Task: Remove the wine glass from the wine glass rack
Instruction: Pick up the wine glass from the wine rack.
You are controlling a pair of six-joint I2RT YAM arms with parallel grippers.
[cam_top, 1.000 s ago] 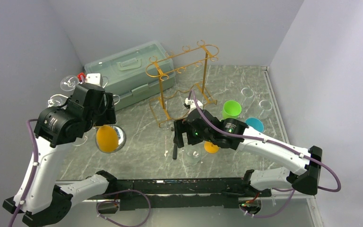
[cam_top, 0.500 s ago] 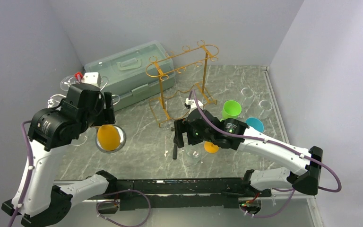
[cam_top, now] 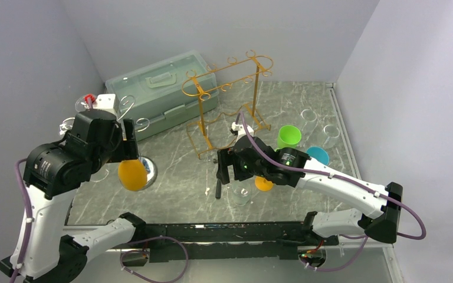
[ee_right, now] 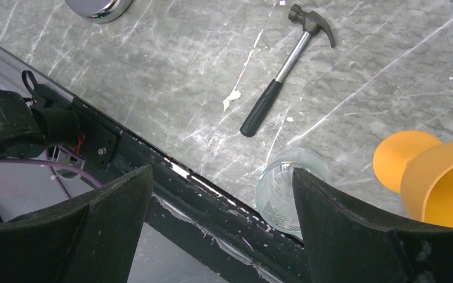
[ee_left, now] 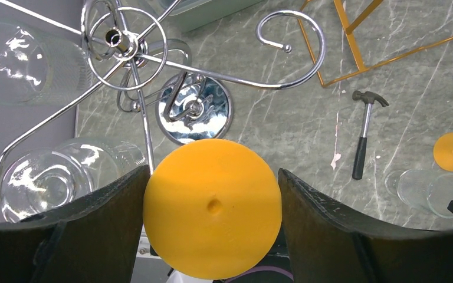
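Gripping the round-footed orange wine glass (ee_left: 212,206), left jaws spread wide; right jaws gape empty.

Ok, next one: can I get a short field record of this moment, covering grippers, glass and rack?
Left gripper: closed on the foot of the orange plastic wine glass
Right gripper: open, empty, above a clear glass tumbler
Chrome wire wine glass rack: clear wine glasses hang on it
On table: small black-handled hammer
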